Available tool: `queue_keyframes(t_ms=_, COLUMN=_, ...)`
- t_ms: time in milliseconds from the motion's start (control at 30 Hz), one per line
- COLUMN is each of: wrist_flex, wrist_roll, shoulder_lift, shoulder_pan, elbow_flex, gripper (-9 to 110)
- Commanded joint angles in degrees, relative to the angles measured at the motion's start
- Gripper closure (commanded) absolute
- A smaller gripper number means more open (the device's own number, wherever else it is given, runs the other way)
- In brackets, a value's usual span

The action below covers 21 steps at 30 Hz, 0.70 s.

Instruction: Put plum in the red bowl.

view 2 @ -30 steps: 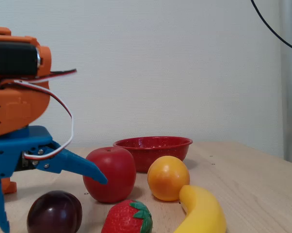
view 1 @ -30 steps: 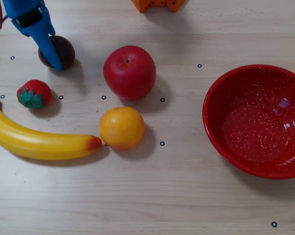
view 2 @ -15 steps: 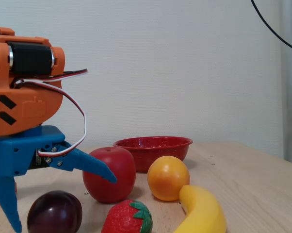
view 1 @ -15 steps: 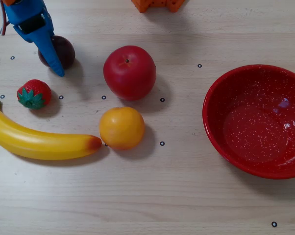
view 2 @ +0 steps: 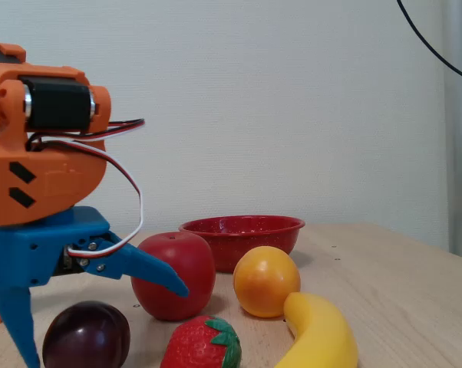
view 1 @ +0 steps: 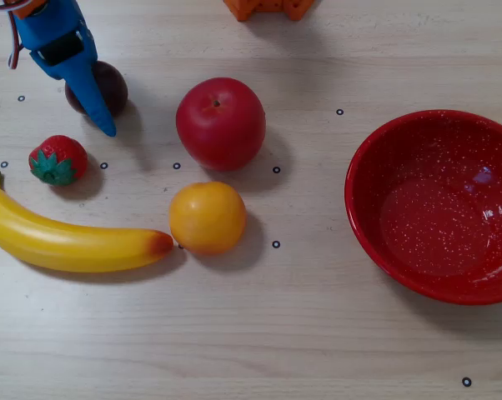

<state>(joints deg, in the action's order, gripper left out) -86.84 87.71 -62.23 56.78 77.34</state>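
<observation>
Pale wood grain runs across the tabletop (view 1: 318,333), which carries small black ring marks here and there; in the fixed view a plain white wall stands behind it, with a dark cable hanging at the upper right.

Taking the apple (view 1: 221,123) as the landmark in the overhead view: the orange (view 1: 207,217) lies just below it, close but apart; the banana (view 1: 63,240) stretches to the lower left, its reddish tip touching or nearly touching the orange; the strawberry (view 1: 57,160) sits to the left and a little lower; the red bowl (view 1: 368,225) stands well to the right and is empty. The plum (view 1: 111,82) rests on the tabletop to the upper left of the apple, above the strawberry.

The blue tool (view 2: 100,322) hangs over the plum with its jaws spread wide and holding nothing. In the fixed view one finger (view 2: 20,322) points down at the left of the plum (view 2: 86,336), and the other finger (view 2: 150,272) reaches out toward the apple (view 2: 173,274). In the overhead view the one blue finger (view 1: 91,87) that shows crosses the plum's left part. Between plum and bowl stand the apple and the orange
</observation>
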Motion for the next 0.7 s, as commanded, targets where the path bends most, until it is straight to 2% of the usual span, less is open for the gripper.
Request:
queue_keyframes(t_ms=0, wrist_flex=1.0, wrist_roll=-1.3, shoulder_lift=-1.8, shoulder_pan=-1.4, elbow_flex=-1.9, gripper=42)
queue_keyframes(t_ms=400, wrist_flex=2.2, wrist_roll=-1.1, shoulder_lift=-1.7, shoulder_pan=-0.7, elbow_flex=-1.5, gripper=45)
queue_keyframes(t_ms=667, wrist_flex=2.4, wrist_roll=-0.7, shoulder_lift=-1.6, shoulder_pan=-0.5, elbow_flex=-1.5, gripper=51)
